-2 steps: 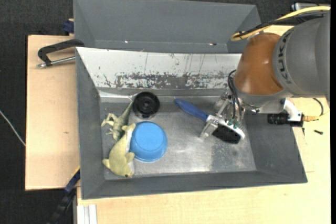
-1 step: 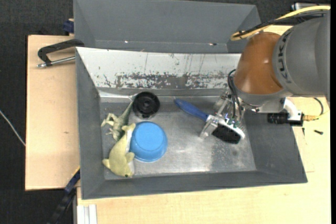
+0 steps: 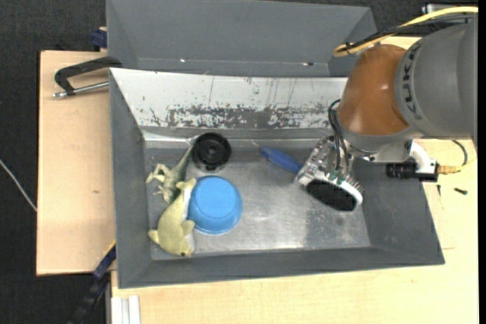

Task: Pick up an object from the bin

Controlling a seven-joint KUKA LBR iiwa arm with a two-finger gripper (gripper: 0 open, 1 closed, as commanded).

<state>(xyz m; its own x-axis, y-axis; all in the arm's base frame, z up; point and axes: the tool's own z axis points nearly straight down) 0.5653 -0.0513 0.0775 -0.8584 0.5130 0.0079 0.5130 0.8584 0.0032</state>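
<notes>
My gripper (image 3: 323, 169), open or closed I cannot tell, hangs well to the right of the blue round plastic bowl (image 3: 214, 205), just over a black oval white-rimmed brush (image 3: 335, 196); I judge I should centre on its narrow width, then descend straight

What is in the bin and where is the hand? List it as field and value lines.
bin: grey metal, sloped walls
hand: low over the floor's right part
dark oval thing: right beneath the hand; held or not, cannot tell
blue stick: on the floor just left of the hand
blue bowl: front left
black round cap: behind the bowl, near the back wall
toy lizard: pale green, along the bowl's left side
</notes>
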